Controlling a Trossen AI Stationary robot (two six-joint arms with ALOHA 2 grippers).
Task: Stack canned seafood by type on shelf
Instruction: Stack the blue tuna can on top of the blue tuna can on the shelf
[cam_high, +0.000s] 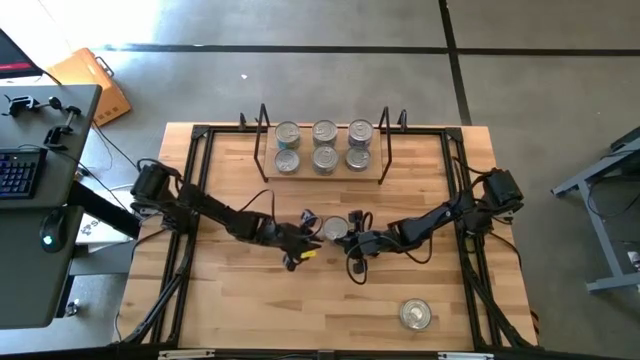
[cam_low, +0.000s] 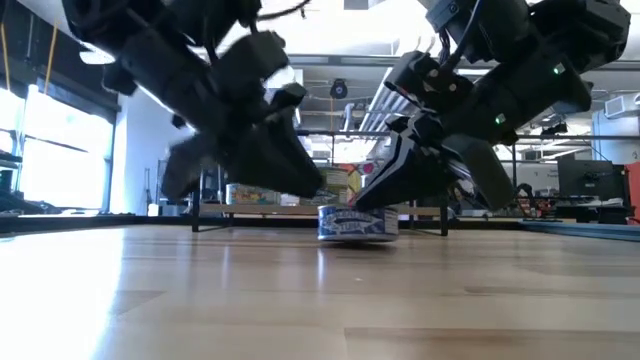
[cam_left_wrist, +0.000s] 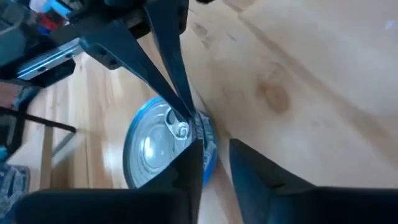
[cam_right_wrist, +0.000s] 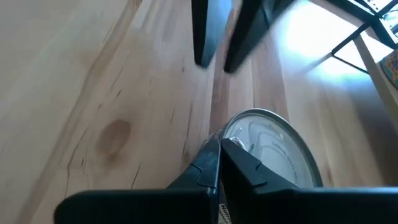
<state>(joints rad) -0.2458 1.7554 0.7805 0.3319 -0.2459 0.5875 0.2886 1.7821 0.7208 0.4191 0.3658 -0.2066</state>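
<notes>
A short round tin with a shiny silver top and a blue printed side (cam_high: 335, 228) stands on the light wooden surface (cam_high: 240, 300), near its middle, between the two grippers. The low view shows its blue label (cam_low: 357, 223), which the high view does not. The right wrist view shows the right gripper (cam_right_wrist: 220, 155) with its two dark fingers pressed together, their tips at the rim of this tin; they pinch the rim between them. The left wrist view shows the left gripper (cam_left_wrist: 213, 163) with a narrow gap between its fingers, just beside the same tin, and I cannot tell if it grips the rim. In the high view the left gripper (cam_high: 303, 232) is on the tin's left and the right gripper (cam_high: 355, 236) on its right.

Behind them, six silver-topped tins (cam_high: 323, 145) sit in two rows on the low wooden shelf with black wire ends (cam_high: 263, 130). One more silver tin (cam_high: 415, 314) stands alone near the front right edge.
</notes>
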